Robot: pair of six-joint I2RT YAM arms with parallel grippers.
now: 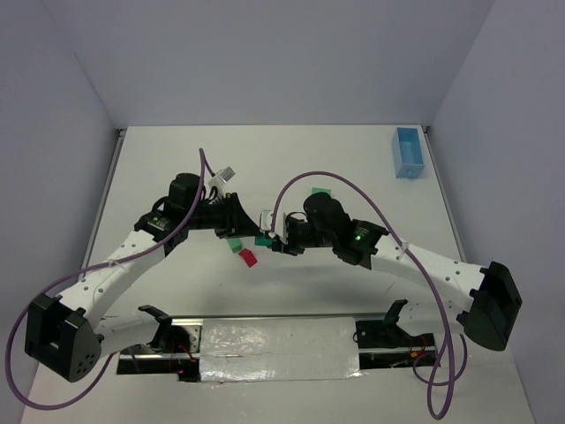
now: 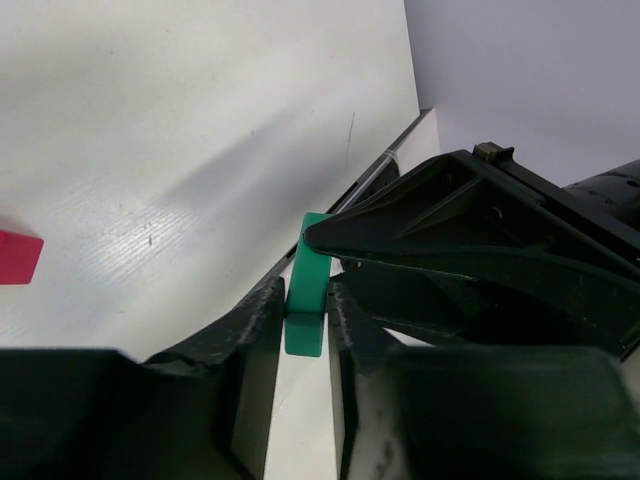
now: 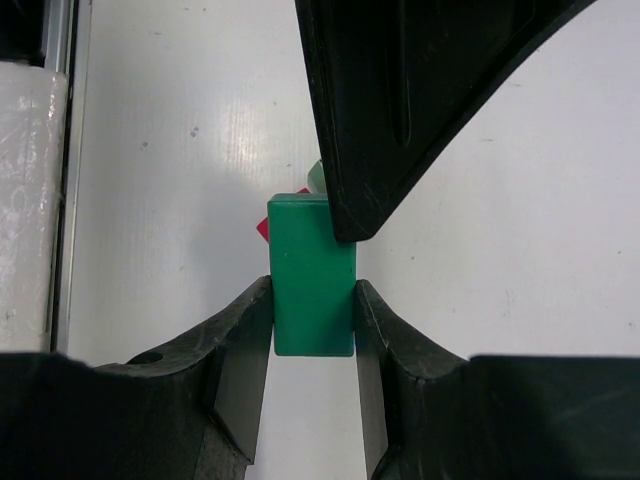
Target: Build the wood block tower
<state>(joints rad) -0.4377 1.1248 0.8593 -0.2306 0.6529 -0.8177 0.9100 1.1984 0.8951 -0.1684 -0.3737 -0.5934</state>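
My right gripper (image 1: 275, 242) (image 3: 313, 290) is shut on a dark green rectangular block (image 1: 263, 239) (image 3: 310, 260), gripped by its long sides. My left gripper (image 1: 237, 235) (image 2: 305, 300) is closing on the same block (image 2: 308, 290); a lighter green block lies on the table. The two grippers' tips nearly meet at the table's middle. The red wedge (image 1: 247, 257) (image 2: 18, 257) lies on the table just in front of them, and a sliver of it shows behind the right gripper's block (image 3: 262, 228). The held block does not touch the table.
A light blue tray (image 1: 408, 153) stands at the far right. Another green piece (image 1: 320, 192) lies behind the right arm. A small white object (image 1: 225, 175) sits on the left arm's wrist. A taped silver strip (image 1: 278, 340) runs along the near edge between the arm bases.
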